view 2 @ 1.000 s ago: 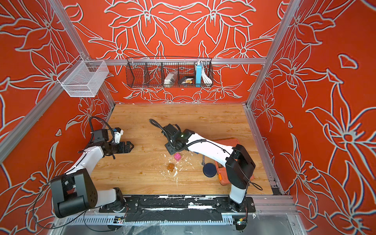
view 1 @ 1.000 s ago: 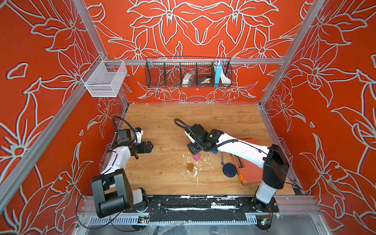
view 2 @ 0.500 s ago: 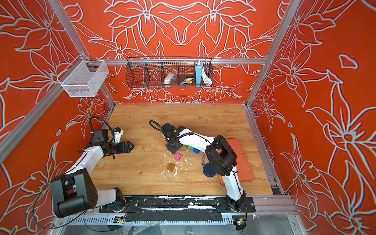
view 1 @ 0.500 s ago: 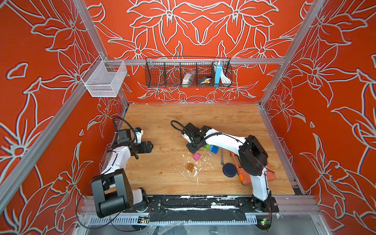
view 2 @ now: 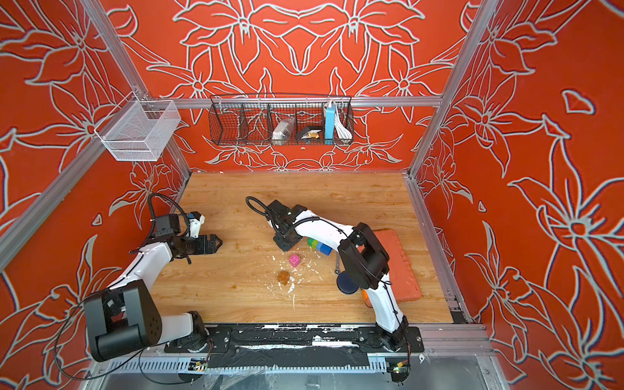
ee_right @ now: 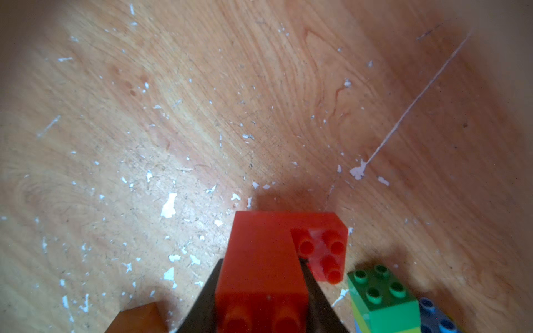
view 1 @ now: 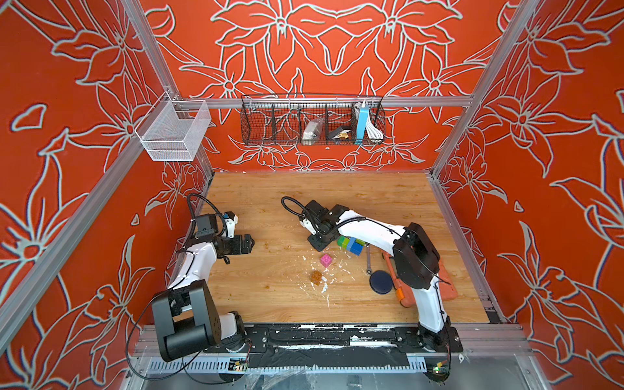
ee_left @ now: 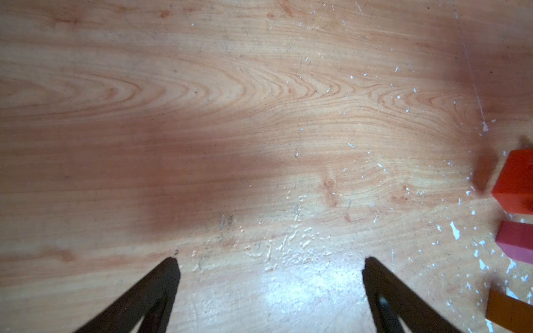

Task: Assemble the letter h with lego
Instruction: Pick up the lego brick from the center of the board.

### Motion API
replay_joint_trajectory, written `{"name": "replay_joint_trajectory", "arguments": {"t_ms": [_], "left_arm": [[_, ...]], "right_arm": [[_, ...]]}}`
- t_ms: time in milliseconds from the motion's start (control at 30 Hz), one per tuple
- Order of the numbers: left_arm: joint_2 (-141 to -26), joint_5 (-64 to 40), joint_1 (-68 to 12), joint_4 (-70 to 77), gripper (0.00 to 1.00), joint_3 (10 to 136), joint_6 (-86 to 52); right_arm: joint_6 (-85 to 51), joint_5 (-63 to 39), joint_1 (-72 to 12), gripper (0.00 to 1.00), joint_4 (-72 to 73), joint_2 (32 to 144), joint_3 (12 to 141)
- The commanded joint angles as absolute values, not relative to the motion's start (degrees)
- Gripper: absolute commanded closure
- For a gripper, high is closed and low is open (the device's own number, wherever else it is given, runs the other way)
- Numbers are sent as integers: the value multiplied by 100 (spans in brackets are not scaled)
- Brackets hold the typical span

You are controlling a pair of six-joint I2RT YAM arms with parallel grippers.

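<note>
Early going on the letter h, with nothing yet legible as a letter on the wooden table [view 1: 304, 196]. Pinched at both flanks by the narrowed right gripper [ee_right: 261, 261]: a tall red brick [ee_right: 259, 236], smooth-walled and glossy, low over the board near table centre. Right at its edge in the right wrist view, a second red brick [ee_right: 323, 250], round studs up; touching or not, impossible to tell. Just beside those, a green brick [ee_right: 380, 291] seated on a lime layer, with a blue brick [ee_right: 432, 314] against it, read as the only joined pieces in sight.

Loose and apart from that cluster in both top views: a pink brick [view 1: 326, 260] and an amber-brown brick [view 1: 316, 277], among white flecks on scuffed wood grain. Spread wide and holding nothing, the left gripper [ee_left: 269, 276], above bare wood on its own side.

Toward the right arm's side, an orange tool case [view 2: 401, 263], a dark round disc [view 1: 381, 282] and a small wrench [view 1: 368, 260] — no part of the build.

Judged yet to be built: nearly everything — tall upright, arch and short leg. Fewer bricks visible than an h likely needs; others perhaps hidden under the arm.
</note>
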State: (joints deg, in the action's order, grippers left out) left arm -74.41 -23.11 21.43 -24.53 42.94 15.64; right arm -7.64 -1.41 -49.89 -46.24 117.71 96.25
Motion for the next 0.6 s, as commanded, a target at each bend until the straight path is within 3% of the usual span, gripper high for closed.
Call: {"name": "replay_joint_trajectory", "arguments": {"t_ms": [0, 200, 567], "left_arm": [[-7453, -2404, 2161, -2509, 1, 4280, 1657], [-7444, -2410, 2158, -2515, 1, 4273, 1669], [-7462, -2410, 2160, -2542, 1, 4290, 1676]], "right_arm": [[-948, -375, -4997, 73, -5046, 11097, 9721], [-1279, -349, -5000, 73, -5206, 10412, 9258], [-1483, -574, -5018, 74, -5018, 10344, 8657]]}}
